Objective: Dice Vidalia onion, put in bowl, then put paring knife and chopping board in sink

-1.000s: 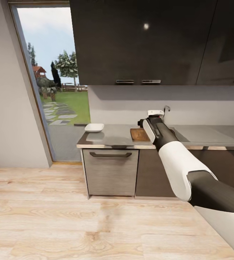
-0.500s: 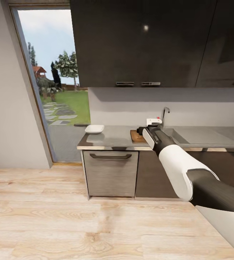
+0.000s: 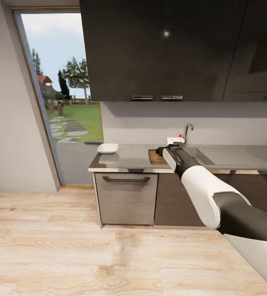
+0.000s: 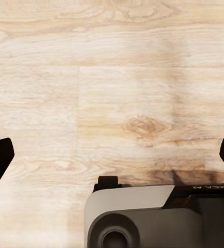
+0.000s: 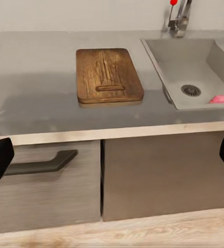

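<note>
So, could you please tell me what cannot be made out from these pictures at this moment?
- Onion: right wrist view, partly cut off by the sink wall.
- Knife on the board: right wrist view, too dark and small to tell from the grain.
- Board: head view, partly hidden by the right arm.
- Bowl: head view, too small to see its contents.
- Tap: right wrist view, cut off by the edge.
</note>
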Robot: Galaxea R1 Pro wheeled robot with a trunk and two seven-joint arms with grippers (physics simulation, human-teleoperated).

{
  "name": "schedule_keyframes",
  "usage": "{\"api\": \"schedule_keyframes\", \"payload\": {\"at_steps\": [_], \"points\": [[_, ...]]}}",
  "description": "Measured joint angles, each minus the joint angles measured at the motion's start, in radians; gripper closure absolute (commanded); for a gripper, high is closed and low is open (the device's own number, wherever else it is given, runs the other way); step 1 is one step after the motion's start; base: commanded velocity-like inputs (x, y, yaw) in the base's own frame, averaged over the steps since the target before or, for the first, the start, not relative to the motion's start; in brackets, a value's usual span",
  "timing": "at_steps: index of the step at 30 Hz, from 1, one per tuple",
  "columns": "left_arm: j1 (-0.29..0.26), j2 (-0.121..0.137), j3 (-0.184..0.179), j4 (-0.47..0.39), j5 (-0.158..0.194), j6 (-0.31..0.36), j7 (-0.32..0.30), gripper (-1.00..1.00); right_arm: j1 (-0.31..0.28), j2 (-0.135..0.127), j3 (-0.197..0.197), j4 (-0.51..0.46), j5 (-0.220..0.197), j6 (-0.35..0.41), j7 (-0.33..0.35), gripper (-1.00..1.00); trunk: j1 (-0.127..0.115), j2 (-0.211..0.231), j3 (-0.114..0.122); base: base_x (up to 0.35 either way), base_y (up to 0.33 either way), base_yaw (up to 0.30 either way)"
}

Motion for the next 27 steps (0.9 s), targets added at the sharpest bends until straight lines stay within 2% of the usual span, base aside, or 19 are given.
{"api": "schedule_keyframes", "payload": {"at_steps": [11,18,27], "points": [[0.000,0.000,0.000,0.000,0.000,0.000,0.000,-1.00,0.000,-0.017,0.001,0.004,0.001,0.000,0.000,-1.00,-0.042,0.077,0.035,0.000,0.000,0.000],[0.000,0.000,0.000,0.000,0.000,0.000,0.000,-1.00,0.001,-0.020,0.000,0.027,0.001,-0.001,0.000,-1.00,-0.069,0.126,0.057,0.000,0.000,0.000],[0.000,0.000,0.000,0.000,0.000,0.000,0.000,-1.00,0.002,-0.020,0.000,0.089,0.001,-0.054,0.000,-1.00,-0.104,0.189,0.085,0.000,0.000,0.000]]}}
